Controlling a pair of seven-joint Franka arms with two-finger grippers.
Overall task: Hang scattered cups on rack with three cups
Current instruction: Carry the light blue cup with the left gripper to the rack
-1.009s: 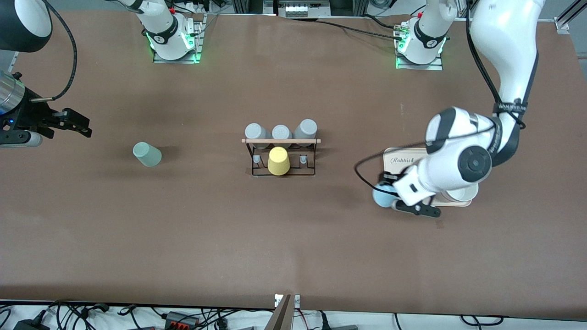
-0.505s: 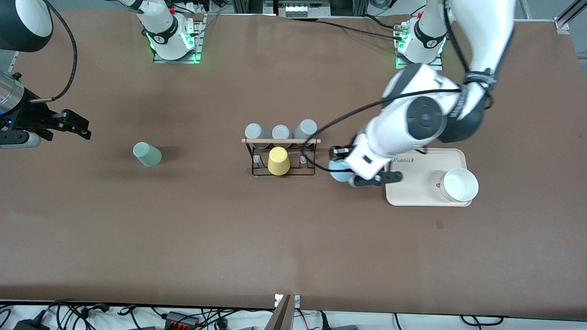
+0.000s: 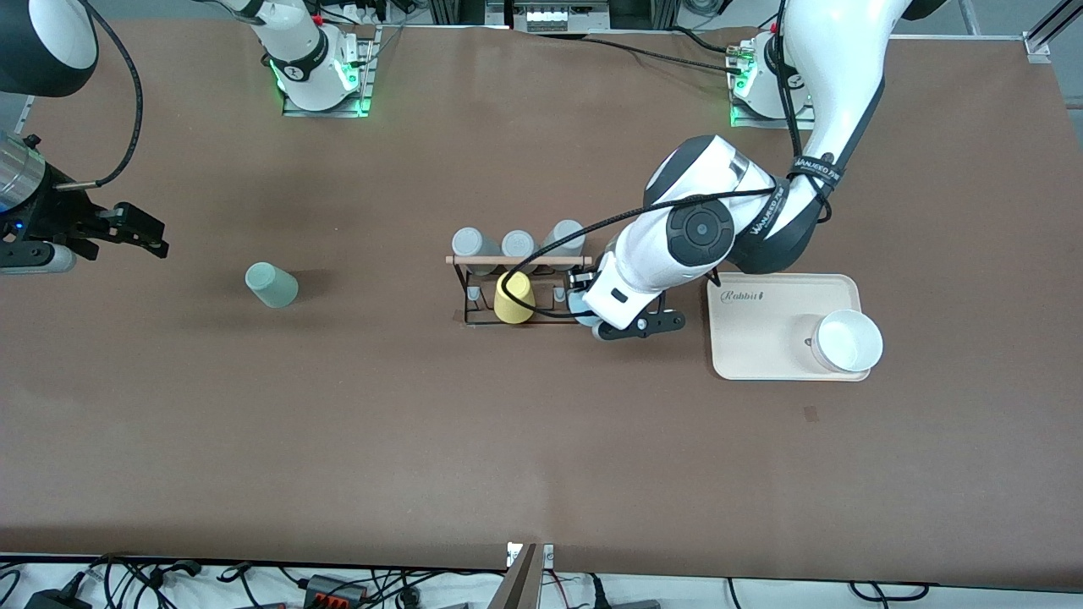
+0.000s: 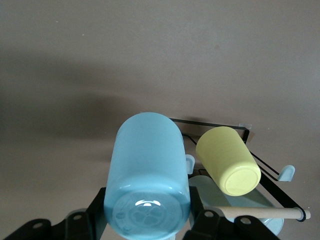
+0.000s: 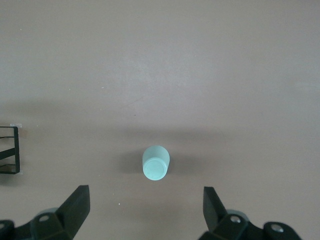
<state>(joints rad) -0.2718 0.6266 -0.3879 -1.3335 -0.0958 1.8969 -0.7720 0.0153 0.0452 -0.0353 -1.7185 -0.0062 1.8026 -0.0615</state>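
Note:
My left gripper [image 3: 590, 313] is shut on the light blue cup [image 3: 580, 304] and holds it at the rack's end toward the left arm, beside the yellow cup [image 3: 514, 297]. In the left wrist view the blue cup [image 4: 148, 170] sits bottom-up between my gripper's [image 4: 147, 220] fingers, next to the yellow cup [image 4: 229, 160]. The black wire rack [image 3: 464, 292] has a wooden rod [image 3: 518, 260]. The mint-green cup [image 3: 271, 284] stands on the table toward the right arm's end. My right gripper [image 3: 127, 228] waits open and empty over bare table there, and its wrist view shows the mint cup [image 5: 155, 164].
Three grey cups [image 3: 518, 244] hang on the rack, farther from the front camera than the rod. A cream tray [image 3: 761, 355] with a white bowl [image 3: 848, 340] lies toward the left arm's end, close to the left arm's elbow.
My left arm has carried the blue cup from the tray's corner across to the rack's end. The right arm and the mint cup have not moved.

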